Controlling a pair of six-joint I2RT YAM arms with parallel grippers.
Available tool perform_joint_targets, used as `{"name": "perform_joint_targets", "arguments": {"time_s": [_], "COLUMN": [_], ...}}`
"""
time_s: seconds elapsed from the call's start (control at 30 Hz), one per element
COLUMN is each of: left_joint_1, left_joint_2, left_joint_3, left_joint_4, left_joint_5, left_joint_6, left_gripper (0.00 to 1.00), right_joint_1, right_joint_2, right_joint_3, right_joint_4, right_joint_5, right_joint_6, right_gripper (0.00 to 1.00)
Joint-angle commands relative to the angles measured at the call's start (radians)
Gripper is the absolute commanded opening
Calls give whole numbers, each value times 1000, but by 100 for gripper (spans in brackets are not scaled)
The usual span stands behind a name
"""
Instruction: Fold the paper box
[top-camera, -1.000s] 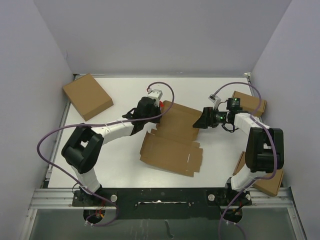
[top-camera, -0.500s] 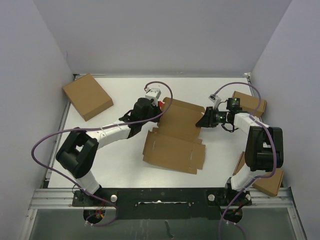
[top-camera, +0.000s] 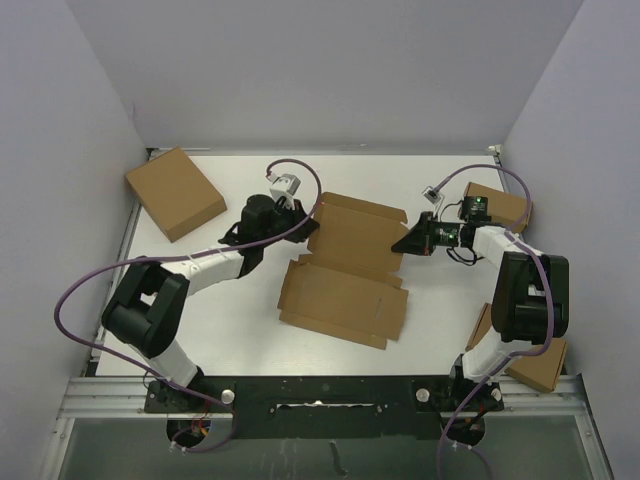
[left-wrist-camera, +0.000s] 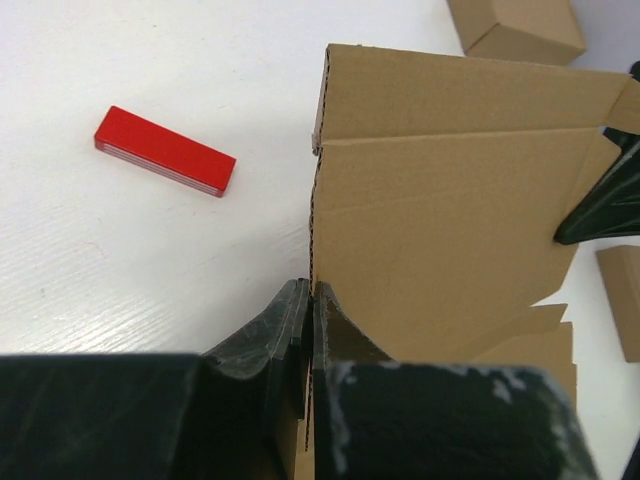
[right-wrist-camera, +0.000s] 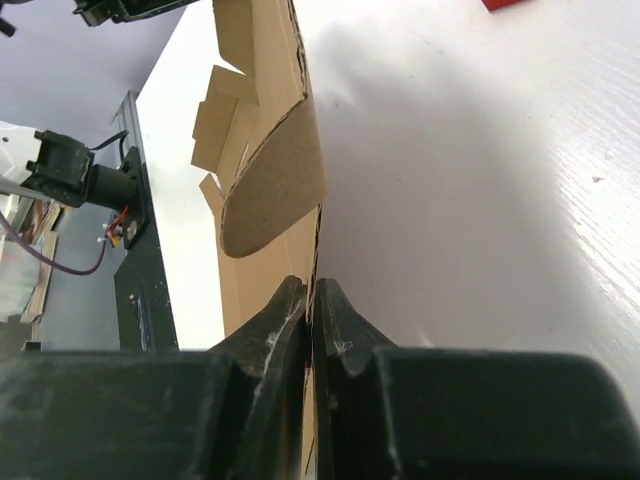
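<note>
The paper box (top-camera: 345, 275) is a brown die-cut cardboard blank in the middle of the table. Its near panel lies flat and its far panel (top-camera: 358, 232) is tilted up. My left gripper (top-camera: 308, 226) is shut on the far panel's left edge; the left wrist view has the two fingers (left-wrist-camera: 311, 287) pressed on the cardboard (left-wrist-camera: 440, 200). My right gripper (top-camera: 403, 243) is shut on the same panel's right edge. In the right wrist view its fingers (right-wrist-camera: 312, 287) pinch the thin edge below a rounded tab (right-wrist-camera: 275, 195).
A small red block (left-wrist-camera: 165, 151) lies on the white table left of the raised panel. Ready-made brown boxes sit at the back left (top-camera: 175, 192), back right (top-camera: 497, 205) and front right (top-camera: 530, 362). Grey walls close the table in on three sides.
My right gripper has gone from open to shut on the panel's right edge. My left arm has risen a little with its edge, and the blank has shifted slightly.
</note>
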Motion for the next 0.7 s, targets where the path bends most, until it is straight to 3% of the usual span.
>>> {"name": "perform_joint_targets", "arguments": {"time_s": [0.0,0.13,0.23,0.53,0.67], "left_joint_1": [38,56,56,57,57], "left_joint_2": [-87,-97,-95,-81,-62], "left_joint_3": [-22,-46,-48,-46,-34], "left_joint_4": [202,248,261,311,313], "left_joint_5": [214,278,308,400,430], "left_joint_6": [-43,-57,-65,-91,-99], "left_gripper": [0,0,0,0,0], "right_joint_1": [-3,-6,-7,-71,-80], "right_joint_2": [-55,-77,-79,-84,-104], "right_joint_3": [26,27,19,-10,0], "right_joint_4": [-20,-33,-7,153,118], "right_joint_5": [-104,-71,-63,-85,-136], "right_joint_6": [-86,-107,-81,95,50], "right_gripper": [11,40,54,58,57]}}
